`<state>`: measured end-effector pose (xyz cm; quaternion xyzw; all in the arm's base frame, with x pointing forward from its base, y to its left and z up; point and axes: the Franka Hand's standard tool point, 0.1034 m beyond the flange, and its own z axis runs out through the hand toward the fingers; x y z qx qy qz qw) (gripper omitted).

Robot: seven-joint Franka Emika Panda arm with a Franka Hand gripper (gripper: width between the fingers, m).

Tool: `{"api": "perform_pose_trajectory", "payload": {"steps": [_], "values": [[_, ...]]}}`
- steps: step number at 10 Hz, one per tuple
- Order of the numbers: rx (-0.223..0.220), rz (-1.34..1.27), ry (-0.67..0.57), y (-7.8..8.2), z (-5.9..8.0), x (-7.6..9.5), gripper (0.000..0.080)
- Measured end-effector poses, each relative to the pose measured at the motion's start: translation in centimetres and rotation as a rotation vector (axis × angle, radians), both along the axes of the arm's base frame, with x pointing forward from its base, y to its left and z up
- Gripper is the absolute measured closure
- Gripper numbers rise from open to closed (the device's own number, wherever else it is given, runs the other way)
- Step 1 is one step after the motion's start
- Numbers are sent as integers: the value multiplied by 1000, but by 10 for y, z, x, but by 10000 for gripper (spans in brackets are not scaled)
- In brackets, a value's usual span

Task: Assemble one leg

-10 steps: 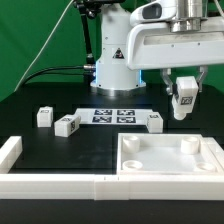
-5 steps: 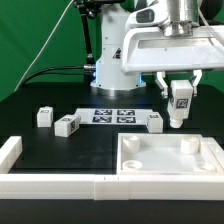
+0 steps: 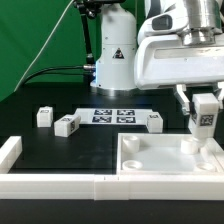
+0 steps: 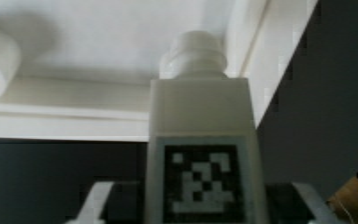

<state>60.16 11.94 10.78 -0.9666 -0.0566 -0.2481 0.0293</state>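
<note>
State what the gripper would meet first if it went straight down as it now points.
Likely the tabletop: the leg clamped in the gripper hangs upright above its corner on the exterior view's right, so the leg's lower tip would touch first. Exactly where it would land is unclear, as depth is hard to judge.

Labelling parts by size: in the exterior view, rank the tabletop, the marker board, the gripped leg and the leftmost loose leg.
1. tabletop
2. marker board
3. gripped leg looks larger than the leftmost loose leg, but it seems nearer the camera, so unsure.
</note>
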Motion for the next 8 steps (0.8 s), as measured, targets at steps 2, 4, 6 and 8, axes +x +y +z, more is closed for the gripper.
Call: {"api": "perform_pose_trajectory", "payload": {"steps": [2,4,6,8], "values": [[-3,1,-37,-3,-2,-3,507],[-3,1,-37,-3,-2,-3,507],[-3,-3,-96,-4,-2,-1,507],[-8,-2,-91,-8,-7,1,507]]}}
